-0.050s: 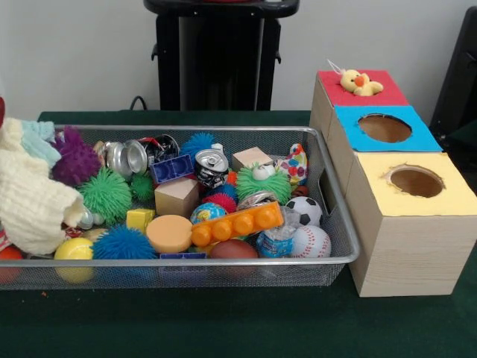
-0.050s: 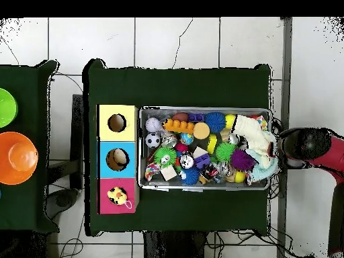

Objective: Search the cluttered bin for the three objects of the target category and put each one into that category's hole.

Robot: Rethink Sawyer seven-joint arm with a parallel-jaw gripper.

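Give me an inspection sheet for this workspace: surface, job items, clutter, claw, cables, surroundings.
Surface: dark green table, bare in front of the bin.
Job's things: wire mesh bin packed full; beside it the box with yellow, blue and red tops. The yellow hole and blue hole are open; a plush duck sits on the red top.
Clutter: spiky balls, crushed cans, wooden blocks, orange brick, soccer ball, baseball, cream cloth hanging over one end of the bin.
Claw: by the cloth end of the bin.
Cables: black cable behind the bin; more on the floor in the overhead view.
Surroundings: black pedestal; second table with orange and green bowls; tiled floor.
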